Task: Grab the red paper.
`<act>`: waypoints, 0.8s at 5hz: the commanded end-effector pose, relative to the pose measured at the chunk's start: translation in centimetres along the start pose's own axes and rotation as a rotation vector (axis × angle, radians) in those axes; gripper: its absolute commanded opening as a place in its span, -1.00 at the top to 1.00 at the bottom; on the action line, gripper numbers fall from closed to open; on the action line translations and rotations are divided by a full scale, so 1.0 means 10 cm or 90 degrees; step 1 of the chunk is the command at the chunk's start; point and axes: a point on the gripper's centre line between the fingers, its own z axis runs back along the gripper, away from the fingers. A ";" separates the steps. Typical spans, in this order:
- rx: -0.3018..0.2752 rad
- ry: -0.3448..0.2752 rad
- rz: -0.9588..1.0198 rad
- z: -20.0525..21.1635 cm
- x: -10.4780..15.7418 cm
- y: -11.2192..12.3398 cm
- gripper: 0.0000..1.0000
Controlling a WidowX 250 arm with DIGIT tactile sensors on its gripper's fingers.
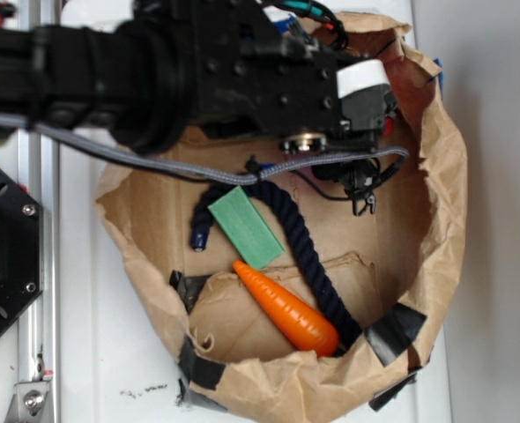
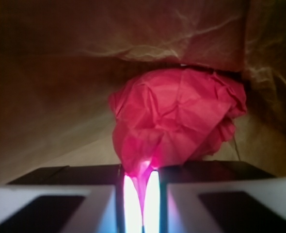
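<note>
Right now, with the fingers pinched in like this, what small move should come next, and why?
Probably a short, slow lift straight up. In the wrist view the gripper has its fingers nearly together, pinching only a thin fold at the lower edge of the red paper, which sits against the brown paper bag. With so slim a hold, a gentle rise would test whether the wad comes along.

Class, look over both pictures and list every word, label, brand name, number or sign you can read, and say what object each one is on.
There is no readable text in either view.
The green block, the carrot, the rope and the brown paper bag carry no print.
The red paper, pinched in the claw, is plain.
Dark specks on the white surface by the bag are too small to read.
</note>
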 end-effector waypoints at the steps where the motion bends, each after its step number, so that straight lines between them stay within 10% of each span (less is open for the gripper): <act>1: -0.089 0.014 -0.027 0.69 -0.26 -0.16 1.00; 4: -0.251 0.241 -0.111 1.06 -0.35 -0.31 1.00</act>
